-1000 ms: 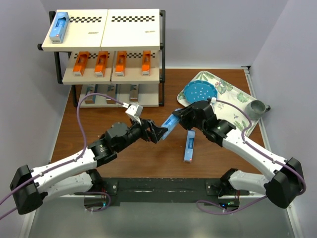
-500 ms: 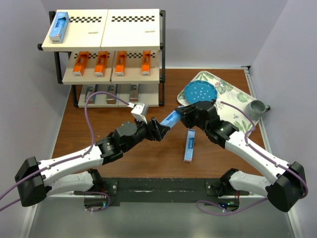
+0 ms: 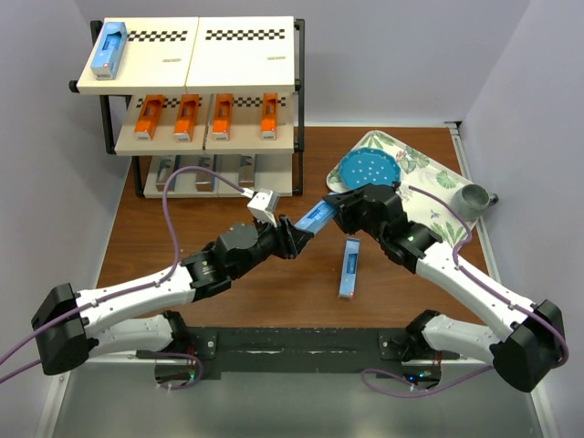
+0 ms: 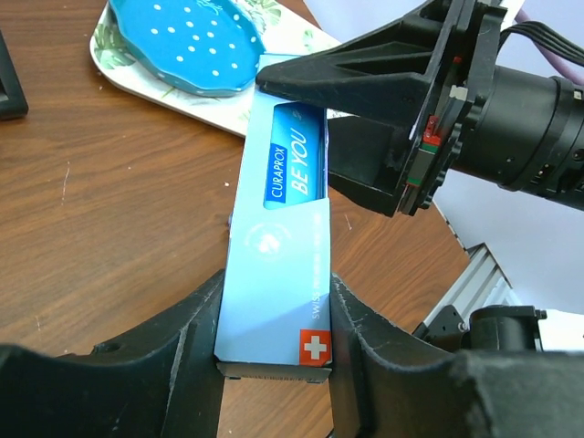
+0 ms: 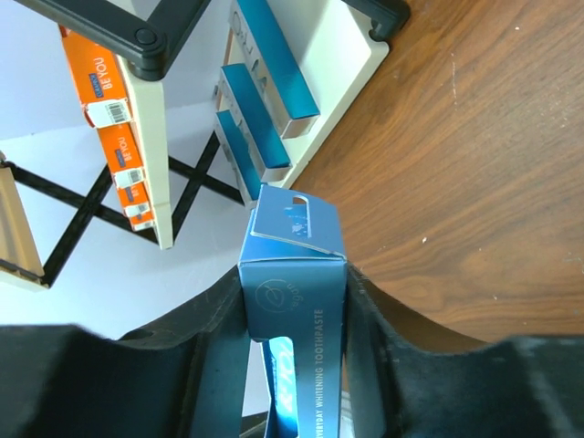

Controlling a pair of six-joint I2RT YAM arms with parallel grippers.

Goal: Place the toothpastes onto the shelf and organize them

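Left gripper [image 4: 276, 281] pinching one end of light blue carton [image 3: 317, 217], fingers pressing both sides. Right gripper [image 5: 294, 278] clamping opposite end. Carton hanging above table [image 3: 301, 301], pointing toward 2 o'clock. Second blue carton [image 3: 349, 267] lying at 5 o'clock from it. Shelf [image 3: 246, 64] standing at 11 o'clock, carrying orange cartons [image 3: 187, 117] on middle tier.

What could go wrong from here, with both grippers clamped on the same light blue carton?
1. The left gripper and right gripper hold opposite ends of the light blue carton. If either arm pulls away before one lets go, the thin box may crush or twist.
2. The left gripper pinches only the carton's very end, so once held alone it might pivot or slip and drop to the table by the other blue carton.
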